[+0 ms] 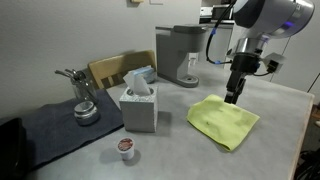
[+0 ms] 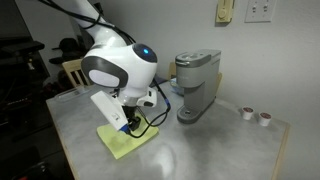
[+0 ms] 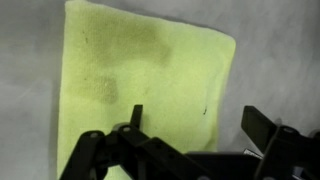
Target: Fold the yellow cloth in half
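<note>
tissue box [image 1: 138, 100] and coffee machine [image 1: 180, 55] stand near yellow cloth [image 1: 222, 122] under gripper [image 1: 233, 97].

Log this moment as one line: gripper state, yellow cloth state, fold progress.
gripper: open, over cloth edge | yellow cloth: lying flat on table, not gripped | fold: not yet done

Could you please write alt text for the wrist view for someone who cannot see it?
The yellow cloth lies spread on a grey table, filling much of the frame. The dark gripper sits at the bottom of the frame above the cloth, fingers spread apart.
</note>
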Controlling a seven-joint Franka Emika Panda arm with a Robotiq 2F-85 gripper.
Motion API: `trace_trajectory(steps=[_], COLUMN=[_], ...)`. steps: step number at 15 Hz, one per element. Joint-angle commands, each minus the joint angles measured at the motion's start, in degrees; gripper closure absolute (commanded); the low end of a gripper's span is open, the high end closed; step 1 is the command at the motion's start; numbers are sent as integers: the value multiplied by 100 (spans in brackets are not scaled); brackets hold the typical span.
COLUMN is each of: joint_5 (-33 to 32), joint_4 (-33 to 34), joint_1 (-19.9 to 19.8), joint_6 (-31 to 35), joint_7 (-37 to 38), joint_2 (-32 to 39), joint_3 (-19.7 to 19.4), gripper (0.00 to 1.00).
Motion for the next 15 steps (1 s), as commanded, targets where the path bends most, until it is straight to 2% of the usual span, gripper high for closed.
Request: trace_trajectory(steps=[1,8,13,14,15], joint_5=[-894,-2155,-2579,-2425,-2459], joint_4=[-343,-589,-689,-521,-545], joint_1=[85,67,103,129,137], joint_6=[105,-101,-289,-182,-205], joint_7=[756,1837,2427,2237,2311], joint_2=[-660,-1618,-2114,-1844,-1925], joint_3=[-39,-38,-90,-89,-98], gripper=[0,0,0,0,0])
